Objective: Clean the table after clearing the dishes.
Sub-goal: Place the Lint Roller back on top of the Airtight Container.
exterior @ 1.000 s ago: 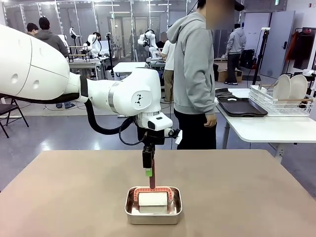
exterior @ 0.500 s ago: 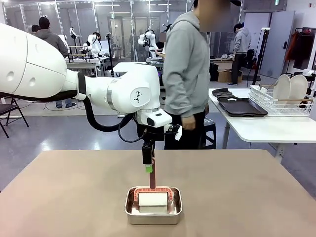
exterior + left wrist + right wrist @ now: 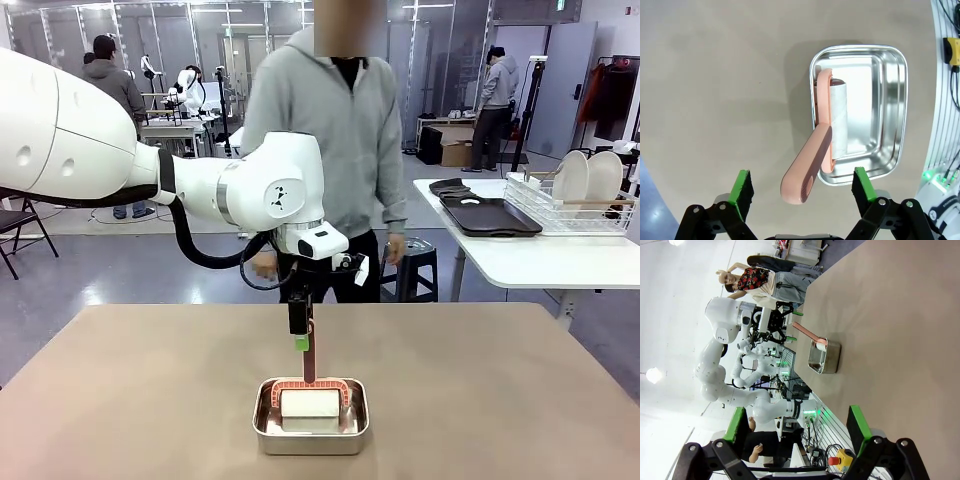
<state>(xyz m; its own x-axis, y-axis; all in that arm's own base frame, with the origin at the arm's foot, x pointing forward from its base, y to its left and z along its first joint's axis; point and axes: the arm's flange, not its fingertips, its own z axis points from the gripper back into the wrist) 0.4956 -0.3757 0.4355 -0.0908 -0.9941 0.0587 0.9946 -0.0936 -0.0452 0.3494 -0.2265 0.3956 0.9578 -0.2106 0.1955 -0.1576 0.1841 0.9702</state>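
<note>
The tan table [image 3: 500, 400] carries a silver pan [image 3: 310, 435] near its front edge. A lint roller [image 3: 310, 402] with a white roll lies in the pan, its pink handle [image 3: 309, 355] sticking up. My left gripper [image 3: 300, 340] hangs over the handle, open. In the left wrist view the handle [image 3: 810, 160] rises between the spread fingers of that gripper [image 3: 802, 185], with gaps on both sides. My right gripper [image 3: 797, 422] is open and holds nothing, off to the side of the table [image 3: 900, 315]. The dishes, white plates [image 3: 588, 175], stand in a wire rack on the white side table.
A person in a grey hoodie [image 3: 325, 130] stands at the table's far edge, facing me. Dark trays [image 3: 490, 215] lie on the white side table [image 3: 540, 260] at the right, beside the rack. A black stool [image 3: 415, 265] stands behind the person.
The person has walked from beside the white table to the middle of the far edge and turned towards me. My left arm has barely moved.
</note>
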